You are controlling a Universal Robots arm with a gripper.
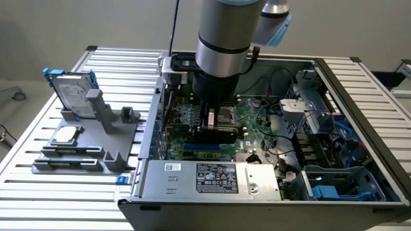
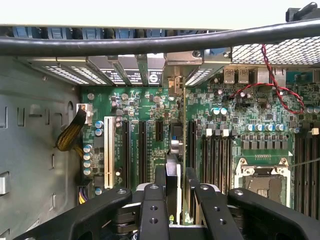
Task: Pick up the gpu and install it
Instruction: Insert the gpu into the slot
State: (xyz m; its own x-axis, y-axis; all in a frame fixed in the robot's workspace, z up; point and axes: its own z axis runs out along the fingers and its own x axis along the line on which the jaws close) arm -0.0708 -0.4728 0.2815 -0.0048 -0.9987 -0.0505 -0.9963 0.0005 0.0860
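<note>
The gpu (image 2: 174, 146) stands on edge between my fingers (image 2: 160, 186), a thin card with a black cover and a green board, its silver end bracket a little short of the case's rear slot openings. My gripper (image 2: 175, 182) is shut on it, directly over the motherboard's black expansion slots (image 2: 141, 150). Whether the card's edge sits in a slot I cannot tell. In the exterior view the gripper (image 1: 215, 126) reaches down into the open computer case (image 1: 359, 91) with the gpu (image 1: 218, 136) held low over the green motherboard (image 1: 253, 120).
A silver hard drive in a blue frame (image 1: 72, 94) stands on a grey fixture (image 1: 83, 144) at the exterior view's left, outside the case. The power supply box (image 1: 212, 179) lies along the case's near edge in that view. Memory slots (image 2: 215, 155), the CPU socket (image 2: 262, 180) and a black cable (image 2: 150, 45) are close by.
</note>
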